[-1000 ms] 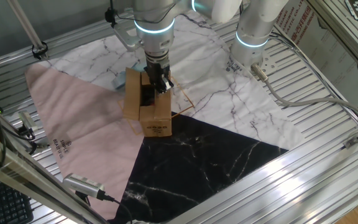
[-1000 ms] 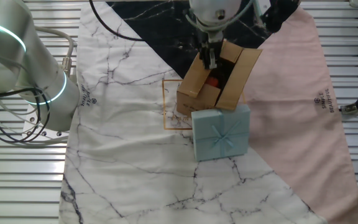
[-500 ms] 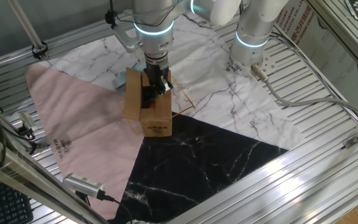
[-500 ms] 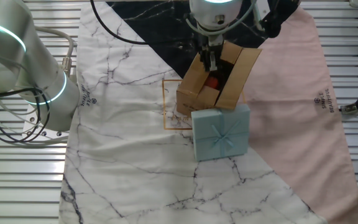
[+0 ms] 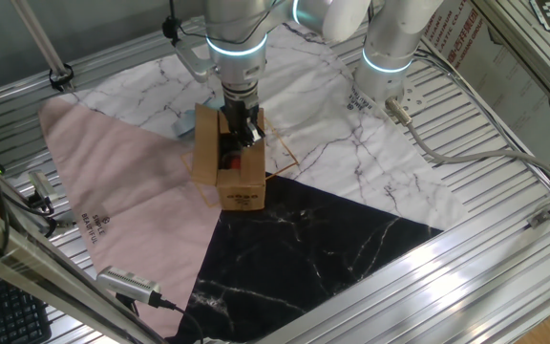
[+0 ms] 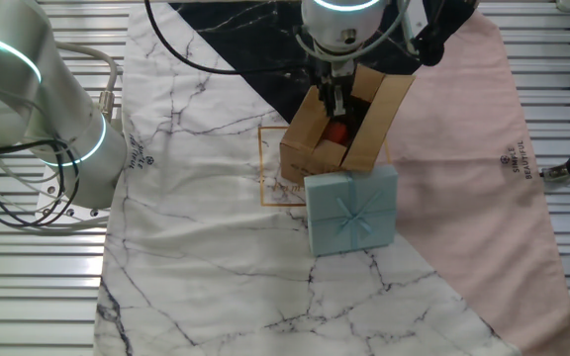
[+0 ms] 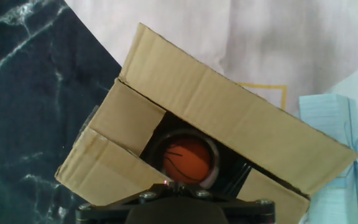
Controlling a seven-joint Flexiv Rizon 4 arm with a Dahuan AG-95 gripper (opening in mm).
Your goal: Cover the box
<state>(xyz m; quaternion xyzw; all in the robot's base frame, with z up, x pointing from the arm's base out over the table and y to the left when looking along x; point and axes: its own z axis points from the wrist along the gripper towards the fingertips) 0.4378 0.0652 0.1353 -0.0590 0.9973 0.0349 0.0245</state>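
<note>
Cardboard box (image 5: pixel 229 162) stands mid-table on the cloth (image 5: pixel 122 182), where pink, white and black patches meet, its flaps partly open. An orange ball (image 7: pixel 187 158) shows inside. The pincer (image 5: pixel 243 129) hangs over the opening; I cannot tell whether it is open or closed. A pale blue gift box (image 6: pixel 352 210) sits just beside it.

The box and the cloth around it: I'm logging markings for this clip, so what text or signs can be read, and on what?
"BEAUTIFUL": on the pink cloth, near its edge; a shorter word beside it is too small to read.
Dark printed label on the box: too small to read.
Print on the marble cloth by the arm's base: blurred.
Red-printed board at the top right: unreadable.
</note>
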